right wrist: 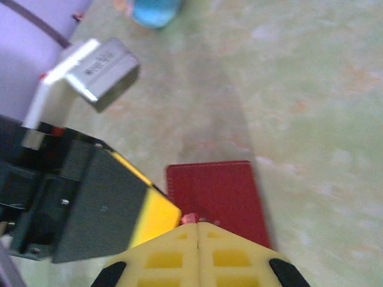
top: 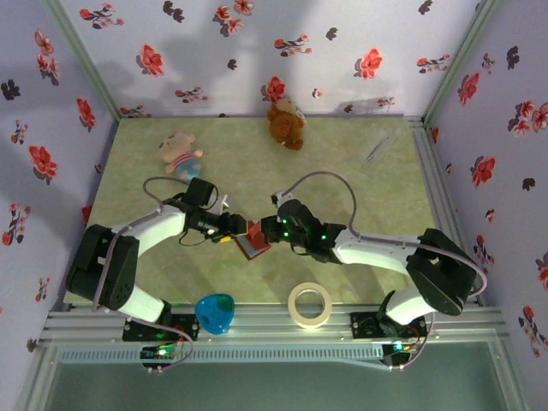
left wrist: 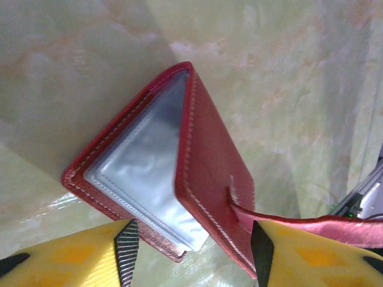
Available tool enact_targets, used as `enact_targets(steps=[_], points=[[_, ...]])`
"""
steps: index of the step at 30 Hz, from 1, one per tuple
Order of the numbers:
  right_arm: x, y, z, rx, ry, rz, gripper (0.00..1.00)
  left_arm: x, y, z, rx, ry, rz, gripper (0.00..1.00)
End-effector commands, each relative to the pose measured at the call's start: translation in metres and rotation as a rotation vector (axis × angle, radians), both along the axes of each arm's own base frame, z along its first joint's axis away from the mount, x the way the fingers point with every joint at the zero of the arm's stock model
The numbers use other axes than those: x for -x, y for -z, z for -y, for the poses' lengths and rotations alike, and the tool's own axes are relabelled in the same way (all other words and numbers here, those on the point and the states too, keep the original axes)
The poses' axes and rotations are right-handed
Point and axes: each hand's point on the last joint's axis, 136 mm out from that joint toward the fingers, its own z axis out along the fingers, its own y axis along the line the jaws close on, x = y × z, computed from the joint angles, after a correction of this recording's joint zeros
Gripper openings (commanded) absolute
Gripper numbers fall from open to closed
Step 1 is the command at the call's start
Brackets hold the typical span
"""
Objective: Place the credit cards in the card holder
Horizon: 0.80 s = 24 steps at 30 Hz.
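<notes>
The small dark-red folding card holder (top: 254,242), a bit toward 6 o'clock from the green table's (top: 360,180) middle, has your left gripper (left wrist: 191,239) part open at its edge. Your right gripper (right wrist: 197,230) is pressed together on its strap (left wrist: 311,226). Its clear pockets (left wrist: 143,173) look empty, so all the credit cards are left to put in.

White arm shells (top: 158,229), black joints (top: 110,272), grey looping cables (top: 330,175), green lights (top: 285,234), yellow fingers (left wrist: 311,254), black pads (left wrist: 125,245)

card holder (right wrist: 213,192): near edge behind right tool (right wrist: 197,227) | blue object (right wrist: 157,11): cropped, blurred
</notes>
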Motion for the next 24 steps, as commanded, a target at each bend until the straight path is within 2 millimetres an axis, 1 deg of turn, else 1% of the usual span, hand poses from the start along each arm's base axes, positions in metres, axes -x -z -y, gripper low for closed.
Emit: enact_targets(steps=[1,5,9,11,13,15,19,21,23,24], points=[[-0.005,0.018,0.04,0.088,0.129,-0.049,0.0,0.006,0.008,-0.009,-0.038,0.0,-0.017,0.55],[-0.007,0.027,0.067,0.123,0.188,-0.068,0.0,0.004,0.001,-0.005,-0.012,0.007,0.004,0.58],[-0.007,0.032,0.089,0.157,0.235,-0.076,0.0,0.008,-0.013,0.007,0.052,0.047,0.025,0.59],[-0.005,0.035,0.101,0.188,0.258,-0.082,0.0,0.01,-0.015,0.013,0.049,0.081,0.024,0.59],[-0.003,0.039,0.117,0.226,0.31,-0.088,0.0,0.012,-0.01,0.015,0.035,0.092,0.0,0.59],[0.0,0.043,0.128,0.239,0.333,-0.098,0.0,0.014,-0.003,0.017,0.026,0.096,-0.014,0.58],[0.008,0.052,0.143,0.276,0.354,-0.117,0.0,0.012,0.009,0.019,0.004,0.091,-0.034,0.56],[0.014,0.061,0.153,0.29,0.392,-0.142,0.0,0.013,0.011,0.02,-0.025,0.103,-0.033,0.55],[0.02,0.072,0.156,0.28,0.395,-0.164,0.01,0.012,0.012,0.02,-0.053,0.111,-0.014,0.54],[0.021,0.075,0.158,0.283,0.399,-0.171,0.03,0.012,0.013,0.02,-0.058,0.112,-0.015,0.54]])
